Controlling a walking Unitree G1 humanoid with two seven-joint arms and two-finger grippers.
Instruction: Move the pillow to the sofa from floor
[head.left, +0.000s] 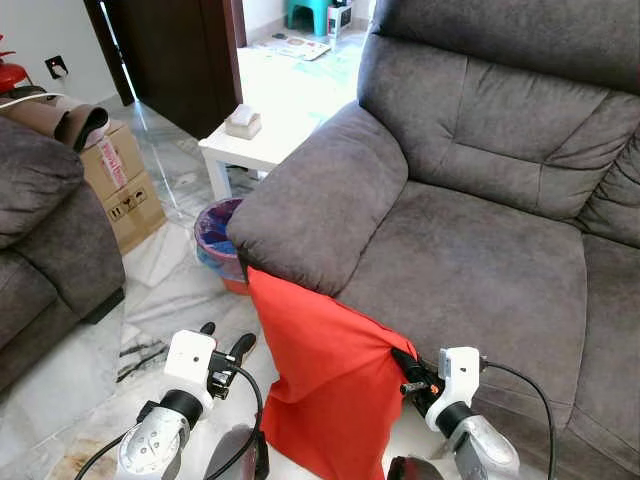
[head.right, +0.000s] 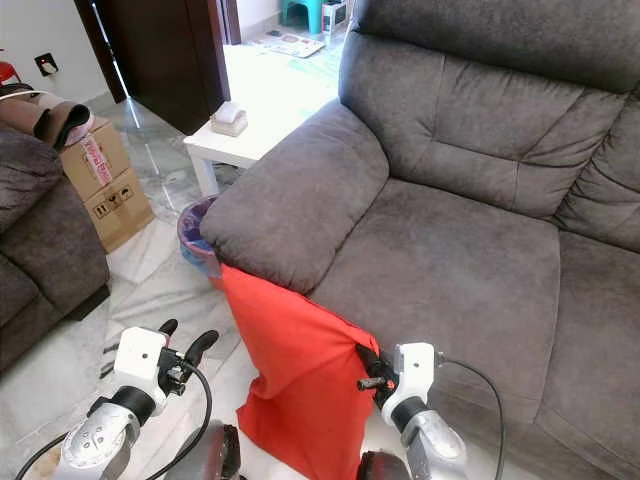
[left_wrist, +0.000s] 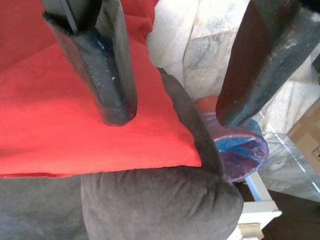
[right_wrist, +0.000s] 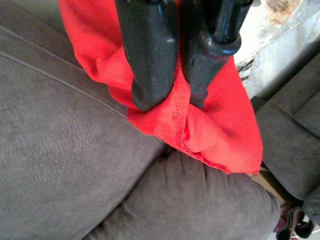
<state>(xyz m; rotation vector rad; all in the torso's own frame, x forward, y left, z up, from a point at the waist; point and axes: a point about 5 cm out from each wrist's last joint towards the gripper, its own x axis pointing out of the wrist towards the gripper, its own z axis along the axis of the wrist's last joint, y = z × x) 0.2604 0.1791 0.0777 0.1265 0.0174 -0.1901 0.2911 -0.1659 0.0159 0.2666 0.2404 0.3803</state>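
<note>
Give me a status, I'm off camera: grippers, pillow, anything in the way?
Right gripper shut on pillow edge. Left gripper open, beside it. Pillow upright against sofa front, under armrest.

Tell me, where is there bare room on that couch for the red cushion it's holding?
The seat cushion lies bare between the armrest and the backrest. The front edge is crowded: the right gripper pinches the red pillow against it, and the left gripper is open beside it. The white side table already holds a small box.
</note>
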